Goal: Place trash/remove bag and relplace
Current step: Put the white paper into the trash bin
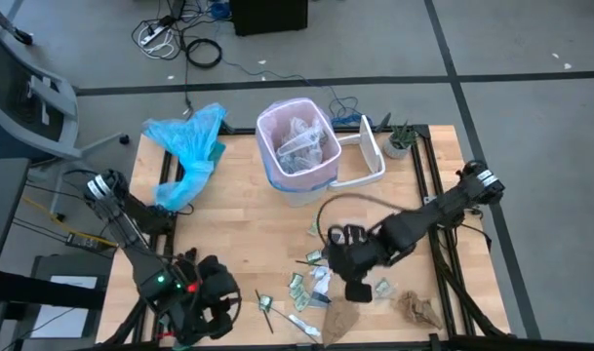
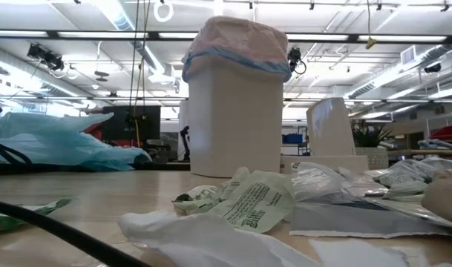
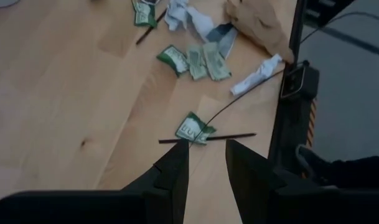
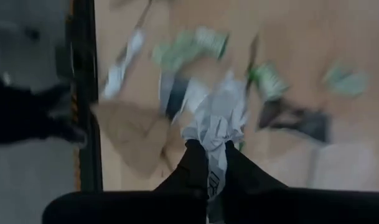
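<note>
On the wooden counter [image 1: 248, 210], the bag [image 1: 298, 141] lines the bin at 12 o'clock. Right hand [image 4: 208, 163] is clamped on crumpled film [image 4: 217, 121] at 5 o'clock; left hand [image 3: 206, 163], fingers apart, hovers at 7 o'clock.

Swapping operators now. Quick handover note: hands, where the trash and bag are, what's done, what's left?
Right hand: shut on a crumpled white wrapper, over the trash pile at the table's front right.
Left hand: open, empty, front left, above a green wrapper and black stick.
Bag: still lining the white bin at the back, some scraps inside.
Left: most trash still on the table; then pull the bag and replace it.
</note>
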You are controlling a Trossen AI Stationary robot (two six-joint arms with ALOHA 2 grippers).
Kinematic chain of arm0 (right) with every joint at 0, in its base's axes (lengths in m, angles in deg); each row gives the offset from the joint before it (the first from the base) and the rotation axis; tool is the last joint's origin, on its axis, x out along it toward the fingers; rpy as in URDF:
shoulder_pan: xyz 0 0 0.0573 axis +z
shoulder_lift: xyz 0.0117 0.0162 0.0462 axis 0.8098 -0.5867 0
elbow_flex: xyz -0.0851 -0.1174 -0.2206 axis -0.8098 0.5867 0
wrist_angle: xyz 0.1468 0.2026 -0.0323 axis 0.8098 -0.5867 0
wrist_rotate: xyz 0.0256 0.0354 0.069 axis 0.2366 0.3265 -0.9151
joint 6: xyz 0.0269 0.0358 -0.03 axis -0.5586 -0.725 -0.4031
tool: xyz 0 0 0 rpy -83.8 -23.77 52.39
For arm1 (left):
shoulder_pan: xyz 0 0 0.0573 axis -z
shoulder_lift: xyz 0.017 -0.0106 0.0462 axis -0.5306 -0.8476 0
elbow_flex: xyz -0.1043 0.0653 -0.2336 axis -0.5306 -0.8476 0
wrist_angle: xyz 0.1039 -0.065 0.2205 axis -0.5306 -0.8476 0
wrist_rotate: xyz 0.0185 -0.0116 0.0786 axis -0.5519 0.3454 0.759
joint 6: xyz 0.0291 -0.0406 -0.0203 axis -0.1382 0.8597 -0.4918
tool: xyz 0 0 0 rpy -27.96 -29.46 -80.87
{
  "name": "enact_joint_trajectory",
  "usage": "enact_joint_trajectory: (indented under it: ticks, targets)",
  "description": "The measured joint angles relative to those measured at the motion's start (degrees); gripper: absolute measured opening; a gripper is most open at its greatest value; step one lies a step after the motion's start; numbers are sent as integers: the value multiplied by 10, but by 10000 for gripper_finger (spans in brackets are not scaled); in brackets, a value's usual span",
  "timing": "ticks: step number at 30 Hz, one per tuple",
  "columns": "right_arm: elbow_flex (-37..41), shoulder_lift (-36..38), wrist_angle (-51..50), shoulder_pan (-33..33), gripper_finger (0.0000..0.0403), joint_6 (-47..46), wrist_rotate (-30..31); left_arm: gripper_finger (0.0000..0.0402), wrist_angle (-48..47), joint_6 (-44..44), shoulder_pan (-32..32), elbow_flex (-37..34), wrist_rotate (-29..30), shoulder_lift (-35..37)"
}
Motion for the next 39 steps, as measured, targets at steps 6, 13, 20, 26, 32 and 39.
enact_joint_trajectory:
  ticks: [6, 13, 20, 26, 32, 39]
  targets:
    - [-159, 2, -44, -60, 10, 35, 85, 111, -19, 0, 5, 0, -1, -20]
    - [-276, 2, -15, -174, 25, 118, 172, 81, -12, 0, 5, 0, 6, -22]
    - [-292, 0, 95, -307, 35, 185, 180, 53, -9, 0, 5, 0, 28, -22]
    - [-292, -2, 106, -391, 52, 184, 113, 42, -4, 0, 5, 0, 40, -22]
    - [-292, -2, 107, -415, 97, 184, 59, 42, 4, 0, 4, 0, 40, -22]
    - [-292, -2, 106, -415, 143, 185, 60, 42, 4, -14, 4, 0, 40, -22]
